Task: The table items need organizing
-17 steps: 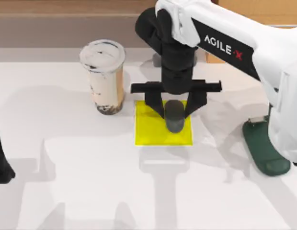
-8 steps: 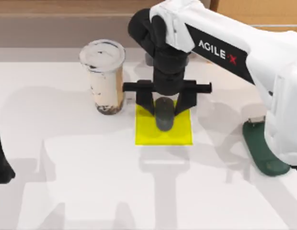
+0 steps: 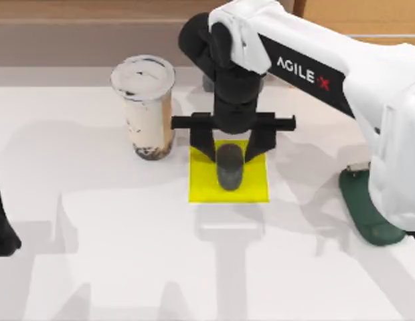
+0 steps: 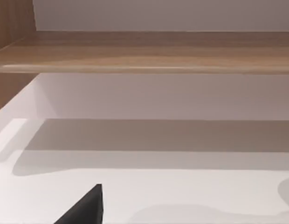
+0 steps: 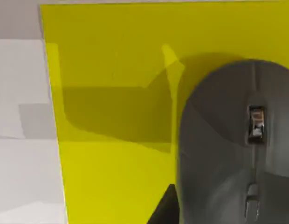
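We see our right gripper (image 3: 231,148) poised over the middle of the tabletop (image 3: 127,254), its jaws only slightly open, one finger on each side of the dark grey mouse (image 3: 229,166). The mouse lies flat on the yellow pad (image 3: 201,187), its long axis running toward the near edge, its far end sitting between the two fingers and its near end reaching out past them. In our right wrist view the mouse (image 5: 237,149) rests on the pad (image 5: 112,70) with its scroll wheel facing up, and a dark fingertip (image 5: 165,210) stands just beside its flank; whether the two touch we cannot tell. We count one mouse, one yellow pad, and one cup (image 3: 144,107) of milky brown drink with a white lid, standing upright to the left of the pad and apart from it. One dark green phone stand (image 3: 368,210) lies at the right side of the tabletop, partly behind our right arm. Our left arm (image 3: 1,227) is parked at the left edge; how its jaws stand we cannot tell. Our left wrist view looks across bare tabletop (image 4: 182,186) toward a wooden ledge (image 4: 144,51).
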### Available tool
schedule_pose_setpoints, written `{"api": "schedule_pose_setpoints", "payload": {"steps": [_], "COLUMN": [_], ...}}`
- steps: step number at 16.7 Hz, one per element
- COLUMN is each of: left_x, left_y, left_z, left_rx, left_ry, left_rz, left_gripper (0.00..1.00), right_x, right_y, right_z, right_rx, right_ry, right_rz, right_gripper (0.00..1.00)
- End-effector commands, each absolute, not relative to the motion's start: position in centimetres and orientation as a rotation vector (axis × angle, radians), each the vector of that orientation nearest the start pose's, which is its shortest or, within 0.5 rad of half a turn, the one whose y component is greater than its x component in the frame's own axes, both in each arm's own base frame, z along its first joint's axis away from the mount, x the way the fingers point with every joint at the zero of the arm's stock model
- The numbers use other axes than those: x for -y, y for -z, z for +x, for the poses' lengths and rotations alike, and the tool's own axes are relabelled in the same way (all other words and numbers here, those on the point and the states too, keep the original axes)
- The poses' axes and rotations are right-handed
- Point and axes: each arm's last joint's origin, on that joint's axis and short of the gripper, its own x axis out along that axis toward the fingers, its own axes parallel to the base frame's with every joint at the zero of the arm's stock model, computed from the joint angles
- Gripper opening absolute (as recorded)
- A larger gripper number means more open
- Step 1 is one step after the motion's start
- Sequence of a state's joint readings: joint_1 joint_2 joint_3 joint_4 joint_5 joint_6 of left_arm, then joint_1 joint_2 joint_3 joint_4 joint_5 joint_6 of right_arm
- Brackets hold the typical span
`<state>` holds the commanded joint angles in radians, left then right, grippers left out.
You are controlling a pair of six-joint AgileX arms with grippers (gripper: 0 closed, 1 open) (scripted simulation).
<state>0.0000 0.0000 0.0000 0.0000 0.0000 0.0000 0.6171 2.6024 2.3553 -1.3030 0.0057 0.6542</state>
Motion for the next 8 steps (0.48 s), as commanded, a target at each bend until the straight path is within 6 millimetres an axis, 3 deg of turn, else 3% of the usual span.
{"api": "schedule_pose_setpoints", "payload": {"steps": [4, 8], "left_x": [0.12, 0.12], "left_y": [-16.00, -16.00], "left_z": [10.57, 10.57], "left_rx": [0.000, 0.000], "left_ry": [0.000, 0.000], "left_rz": [0.000, 0.000], "left_gripper": [1.00, 1.00], "right_x": [-29.88, -29.88], "right_y": [-13.49, -13.49], "right_z": [40.94, 40.94], "right_rx": [-1.555, -1.555], "right_ry": [0.007, 0.007], "right_rz": [0.029, 0.029], "right_gripper": [0.98, 1.00]}}
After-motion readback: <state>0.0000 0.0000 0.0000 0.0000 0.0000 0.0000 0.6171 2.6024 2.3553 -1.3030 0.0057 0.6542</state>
